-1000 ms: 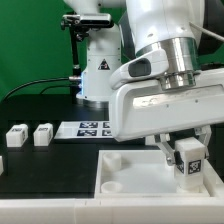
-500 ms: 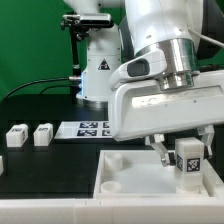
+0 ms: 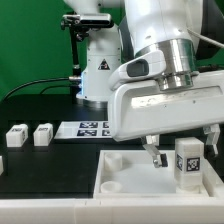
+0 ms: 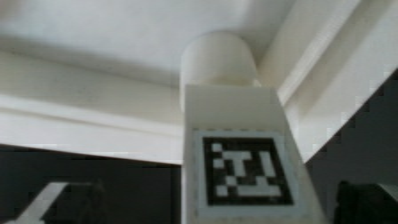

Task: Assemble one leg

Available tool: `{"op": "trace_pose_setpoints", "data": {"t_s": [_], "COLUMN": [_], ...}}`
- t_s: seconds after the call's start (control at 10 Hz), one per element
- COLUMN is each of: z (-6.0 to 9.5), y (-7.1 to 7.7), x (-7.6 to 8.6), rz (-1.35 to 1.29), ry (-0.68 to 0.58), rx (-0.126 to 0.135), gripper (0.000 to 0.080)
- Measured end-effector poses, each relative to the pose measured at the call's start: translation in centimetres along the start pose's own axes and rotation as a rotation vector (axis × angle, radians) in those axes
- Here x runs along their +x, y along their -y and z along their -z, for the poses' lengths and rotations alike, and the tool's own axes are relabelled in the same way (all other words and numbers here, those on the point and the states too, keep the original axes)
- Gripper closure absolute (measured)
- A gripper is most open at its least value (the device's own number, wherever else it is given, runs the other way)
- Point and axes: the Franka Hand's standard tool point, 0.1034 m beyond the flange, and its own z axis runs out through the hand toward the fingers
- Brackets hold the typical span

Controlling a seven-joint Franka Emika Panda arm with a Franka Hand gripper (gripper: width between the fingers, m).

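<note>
A white leg (image 3: 186, 161) with a black-and-white marker stands upright at the near right corner of the large flat white square piece (image 3: 125, 178). My gripper (image 3: 184, 150) is straight above it, open, with one finger (image 3: 154, 153) on each side and a dark gap between each finger and the leg. In the wrist view the leg (image 4: 231, 140) runs down the middle, its rounded end against the white piece's corner (image 4: 107, 90), and the fingertips (image 4: 43, 203) sit apart from it. Whether its end sits in a socket is hidden.
Two more legs (image 3: 16, 136) (image 3: 43, 133) lie on the black table at the exterior view's left, with part of a third (image 3: 1, 166) at the edge. The marker board (image 3: 90, 128) lies behind the square piece. The robot base (image 3: 98, 70) stands at the back.
The fingers have spread apart from the leg. The finger on the exterior view's left moved left, and the leg stayed in place.
</note>
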Motion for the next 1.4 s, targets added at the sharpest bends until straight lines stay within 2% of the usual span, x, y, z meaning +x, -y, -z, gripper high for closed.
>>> {"op": "trace_pose_setpoints", "data": {"t_s": [0.4,0.5,0.7,0.8,0.9,1.0,1.1,1.2,1.4], "z": [0.1,0.2,0.1,0.1,0.5,0.6,1.1,1.4,1.1], "y": [0.1,0.4,0.5,1.2,1.1,0.7,0.6,0.3,0.2], "x": [0.0,-0.1,-0.2,-0.8,-0.1,0.2,-0.6,-0.3,0.4], "rz": [0.001,0.002,0.001,-0.016,-0.025,-0.030,-0.043,-0.043,-0.041], "ry": [0.006,0.041,0.051,0.170,0.261,0.314,0.443,0.526,0.522], "rx": [0.002,0.015,0.018,0.055,0.078,0.089,0.115,0.133,0.135], "gripper": [0.0151,0.0151,0.0151,0.0151,0.0151,0.0151,0.0151,0.0151,0.0151]}}
